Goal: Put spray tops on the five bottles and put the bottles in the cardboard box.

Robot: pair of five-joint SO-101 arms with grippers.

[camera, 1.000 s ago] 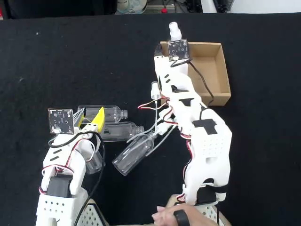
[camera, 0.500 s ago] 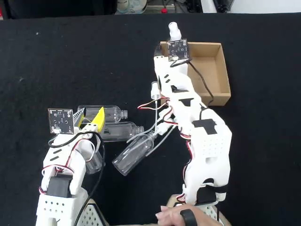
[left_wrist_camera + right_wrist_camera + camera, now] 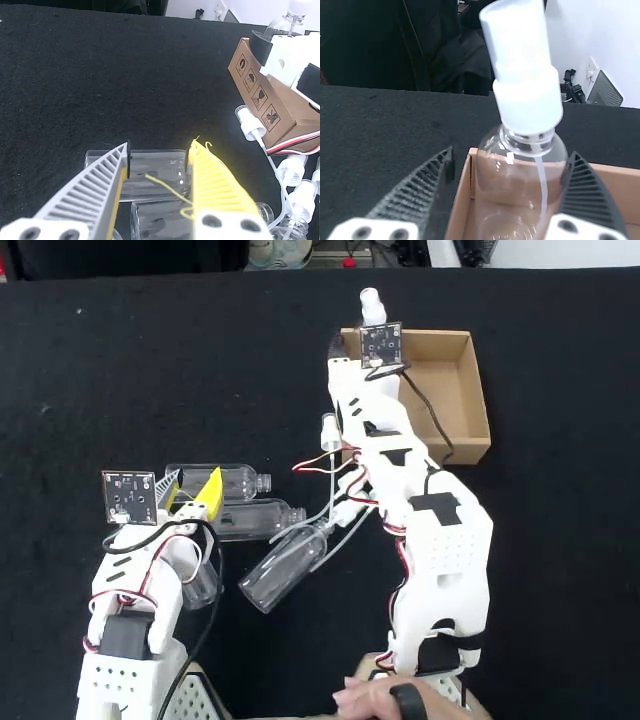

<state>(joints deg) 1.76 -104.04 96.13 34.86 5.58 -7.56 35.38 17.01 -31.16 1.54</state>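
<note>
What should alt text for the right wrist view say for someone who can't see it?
A clear bottle with a white spray top stands upright between the open fingers of the right gripper, at a corner of the cardboard box. A black table lies behind.

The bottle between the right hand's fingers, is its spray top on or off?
On: a white spray top sits on the bottle, its tube running down inside.

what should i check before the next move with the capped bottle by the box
1. spray top seated on the upright bottle: ok
2. bottle inside the cardboard box walls: cannot tell; it stands at a corner
3. grip of the right hand on it: none; the fingers are open
4. left hand open over the lying bottles: ok
5. lying bottles capped: not ok; two show bare necks
</note>
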